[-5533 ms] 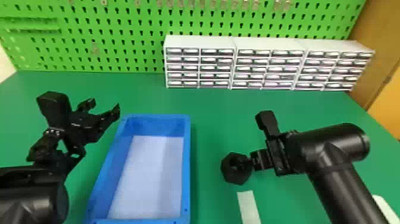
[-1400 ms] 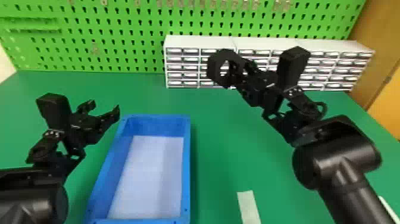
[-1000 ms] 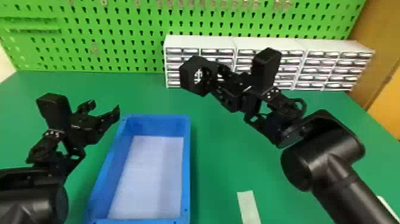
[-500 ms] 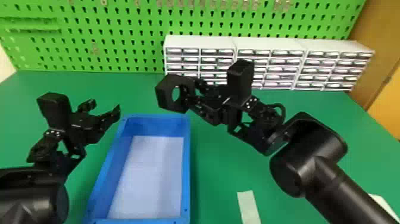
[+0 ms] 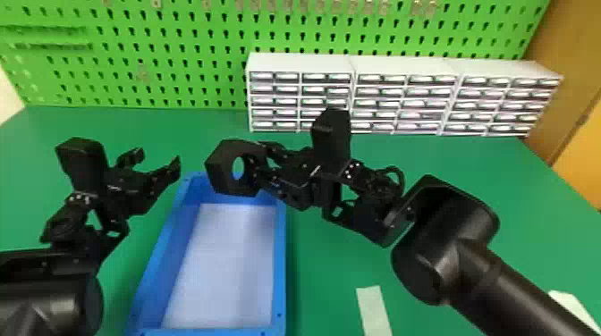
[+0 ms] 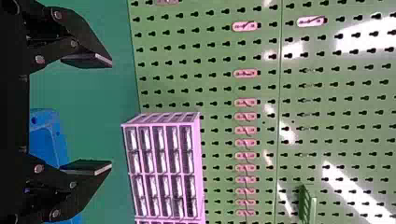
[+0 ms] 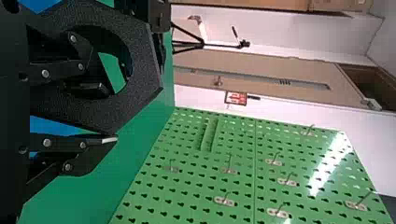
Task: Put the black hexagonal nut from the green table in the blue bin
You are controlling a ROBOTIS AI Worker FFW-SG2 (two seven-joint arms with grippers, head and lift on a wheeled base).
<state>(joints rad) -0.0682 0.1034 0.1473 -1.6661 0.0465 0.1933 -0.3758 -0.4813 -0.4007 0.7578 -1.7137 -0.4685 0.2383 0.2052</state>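
Because the left gripper [image 5: 156, 161] is parked with its fingers apart just beside the bin's far left corner, it could be bumped if the nut were carried too far left. The near part of the blue bin [image 5: 280, 263] lies open below, but the black hexagonal nut [image 5: 218, 173] is held over the far half, inside the far rim. If it were let go here, the nut would probably drop into the bin. On the right, the nut's ring is clamped by the right gripper [image 7: 106, 113], one finger passed through the hole and the other set against the outside. With the grip so one-sided, the nut might be swivelled by a knock, or snagged on the inner finger at release.
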